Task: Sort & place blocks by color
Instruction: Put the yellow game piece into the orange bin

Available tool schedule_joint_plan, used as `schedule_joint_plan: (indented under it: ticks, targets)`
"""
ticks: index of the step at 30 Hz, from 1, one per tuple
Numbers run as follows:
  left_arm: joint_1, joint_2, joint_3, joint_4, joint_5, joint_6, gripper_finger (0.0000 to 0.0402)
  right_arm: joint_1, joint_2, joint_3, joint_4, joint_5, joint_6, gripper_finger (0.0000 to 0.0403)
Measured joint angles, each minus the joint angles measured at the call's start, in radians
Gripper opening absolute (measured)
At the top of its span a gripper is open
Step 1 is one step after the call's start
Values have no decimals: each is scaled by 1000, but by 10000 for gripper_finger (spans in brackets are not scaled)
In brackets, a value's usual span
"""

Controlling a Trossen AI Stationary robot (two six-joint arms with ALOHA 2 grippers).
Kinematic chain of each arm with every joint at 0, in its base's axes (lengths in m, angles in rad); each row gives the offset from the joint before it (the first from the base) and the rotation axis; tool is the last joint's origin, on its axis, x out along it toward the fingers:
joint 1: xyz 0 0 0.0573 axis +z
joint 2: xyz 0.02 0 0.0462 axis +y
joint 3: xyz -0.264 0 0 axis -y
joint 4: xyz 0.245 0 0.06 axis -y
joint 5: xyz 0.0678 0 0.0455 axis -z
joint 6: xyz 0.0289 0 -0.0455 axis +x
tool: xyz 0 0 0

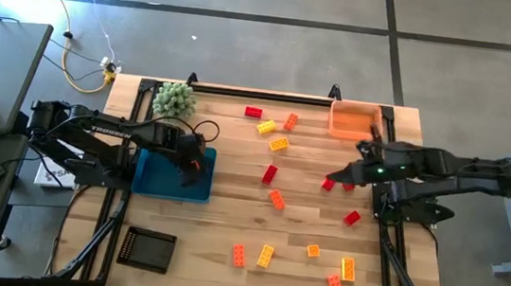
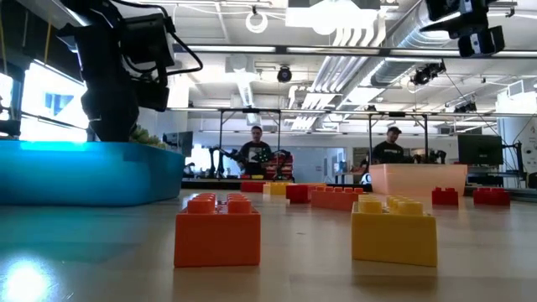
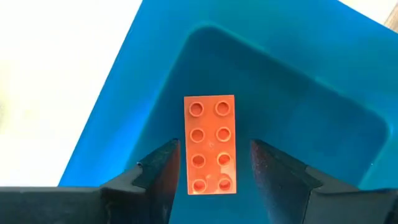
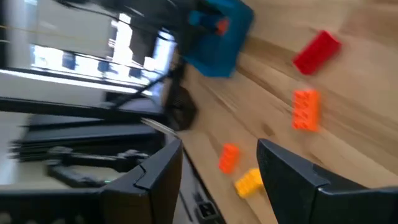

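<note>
Left gripper [image 1: 199, 159] sits over the blue tray [image 1: 149, 175] at the tabletop's [image 1: 198, 232] 9 o'clock side. In the left wrist view its fingers [image 3: 158, 171] stand apart w/ an orange 2x4 block [image 3: 210, 144] between them, a gap showing on each side; block is inside the tray, studs up. It lies on the tray floor.

Right gripper [image 1: 361, 150] hovers at approx 2 o'clock, just below the orange tray [image 1: 354, 121]. Fingers [image 4: 155, 171] half open, nothing held.

Rest of the blocks lie scattered on the tabletop:
- 12 o'clock: a red block [image 1: 254, 112], yellow ones [image 1: 266, 126] & an orange one [image 1: 290, 122].
- Centre: red block [image 1: 269, 174] w/ an orange block [image 1: 276, 199] just under it.
- 3 o'clock: red blocks [image 1: 328, 183] near the right gripper, another [image 1: 351, 218] lower.
- 5–6 o'clock: orange & yellow blocks [image 1: 265, 255] along the near edge.

Fuzzy green plant [image 1: 173, 99] at 11 o'clock, black studded plate [image 1: 147, 248] at 7 o'clock. White lettering runs along the left arm [image 1: 105, 130]: "TROSSEN". Low view: two people [image 2: 255, 153] stand far back in the room.
</note>
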Motion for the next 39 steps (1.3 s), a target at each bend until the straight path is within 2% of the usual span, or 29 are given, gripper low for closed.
schedule_joint_plan:
  ticks: [7,15,24,32,39]
  targets:
    - [0,0,0,0,-2,0,219,95,174,77,-74,12,120,195]
    - [0,0,0,-2,1,0,247,214,336,83,-81,9,302,195]
    - [0,0,0,-9,-1,77,248,338,489,83,-80,38,528,195]
    - [0,0,0,-8,-46,113,246,433,589,83,-65,11,734,195]
    - [0,0,0,-8,-54,83,246,482,667,83,-65,4,799,195]
